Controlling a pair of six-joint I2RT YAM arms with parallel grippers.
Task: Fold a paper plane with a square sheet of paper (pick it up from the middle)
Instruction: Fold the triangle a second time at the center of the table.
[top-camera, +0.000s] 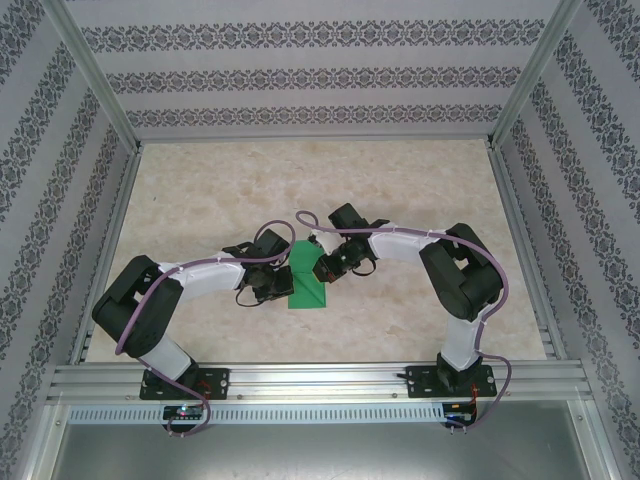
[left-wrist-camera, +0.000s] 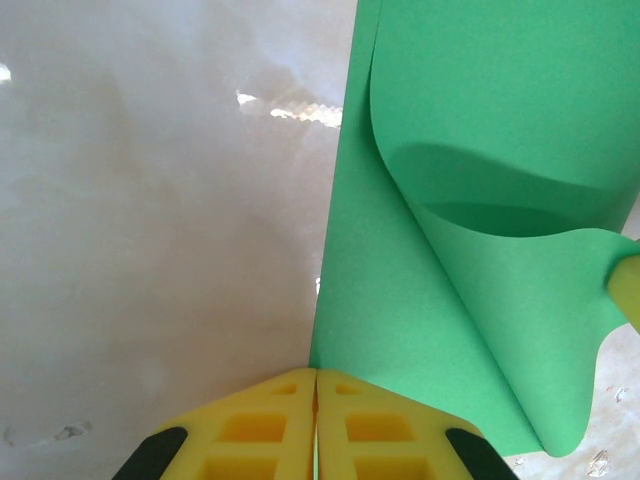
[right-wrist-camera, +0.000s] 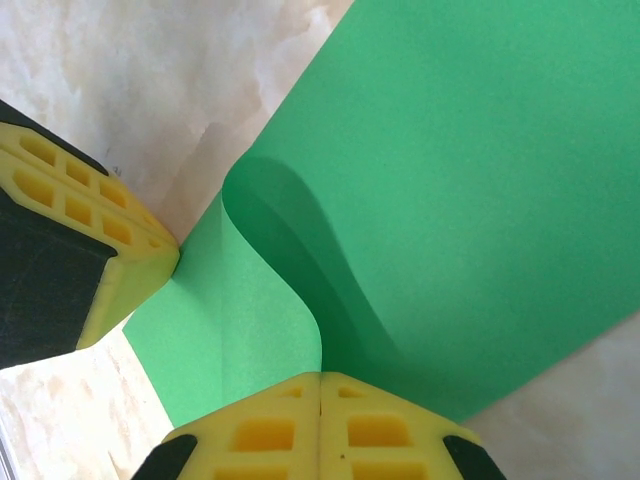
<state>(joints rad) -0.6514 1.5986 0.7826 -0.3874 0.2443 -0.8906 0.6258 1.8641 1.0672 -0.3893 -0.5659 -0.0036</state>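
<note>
The left claw (left-wrist-camera: 316, 378) and right claw (right-wrist-camera: 320, 380) are both wearing bright yellow fingers (left-wrist-camera: 258, 432) — blocky pads with rectangular pockets moulded in, black backing peeking out at their outer sides. Behind each claw, the left arm (top-camera: 150, 310) and right arm (top-camera: 462, 275) are showing black joint housings alternating with white segments — a mauve cable (top-camera: 205, 264) is trailing back from the claw along each, down to black bases (top-camera: 185, 382) sitting farthest from the claw.

Beige marbled table (top-camera: 400, 190); green paper sheet (top-camera: 305, 292) resting on it, partly curled.
</note>
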